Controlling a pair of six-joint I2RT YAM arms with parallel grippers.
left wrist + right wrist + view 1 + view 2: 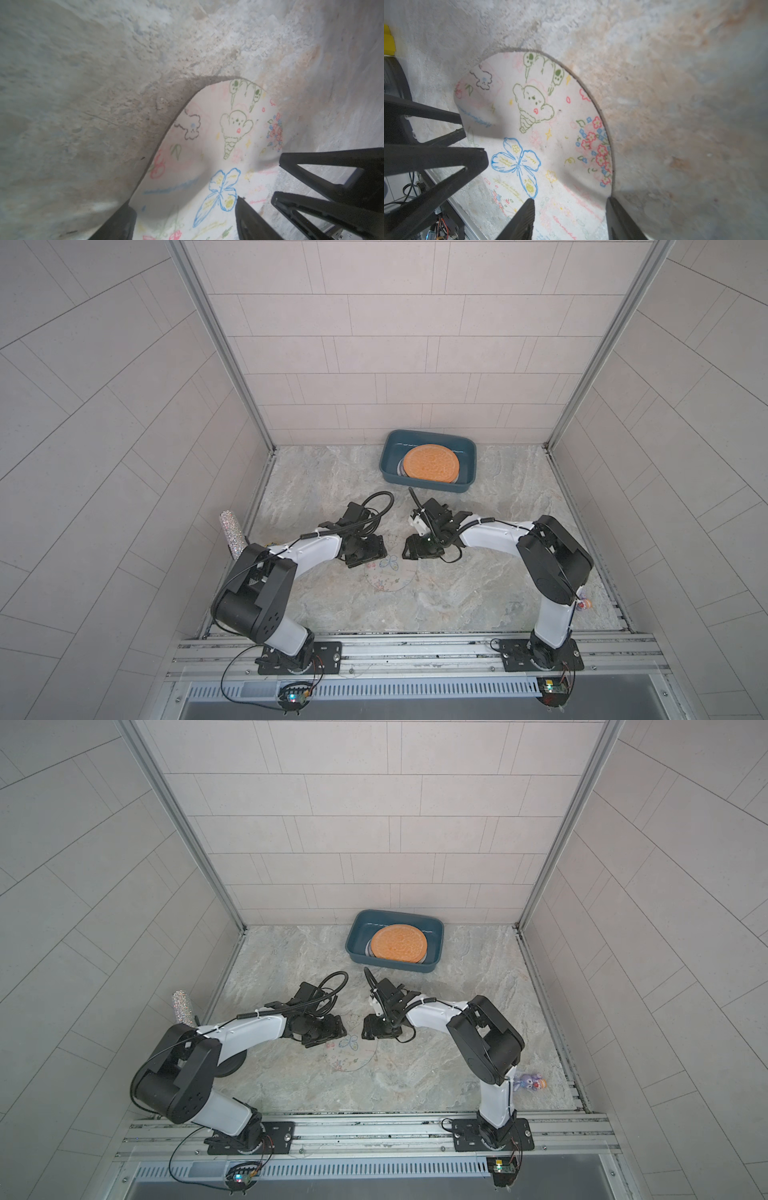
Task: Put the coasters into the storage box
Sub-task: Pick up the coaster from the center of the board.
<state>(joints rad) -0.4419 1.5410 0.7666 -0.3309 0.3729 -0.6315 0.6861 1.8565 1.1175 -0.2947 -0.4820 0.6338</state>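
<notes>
I see 1 pale coaster (388,574) flat on the stone-patterned table (324,489), near the middle and between my 2 arms. It is printed with a blue butterfly, an ice-cream animal and a cluster of small flowers. Both arms are bent low over it from opposite sides.

In the left wrist view the left gripper (182,207) straddles part of this coaster (207,149). Its fingers (118,222) stand wide apart, with 1 at the rim and 1 on the printed face. The coaster lies flat between them, with a shadow across it. I cannot tell whether they are pinching it.

In the right wrist view the right gripper (569,199) has a narrower gap. 1 finger sits on the print and 1 is at the coaster's (542,116) rim. There too I cannot tell whether it grips. The fingers (446,155) of the left gripper reach in from the left side of the coaster.

The storage box (419,487) sits against the back wall, well apart from both grippers. In both top views an orange coaster (431,464) (399,943) lies on top inside it. The edges of other coasters (401,469) peek out beneath.

A glittery stick (230,537) stands near the left arm, and a small toy (532,1082) lies by the right arm.
</notes>
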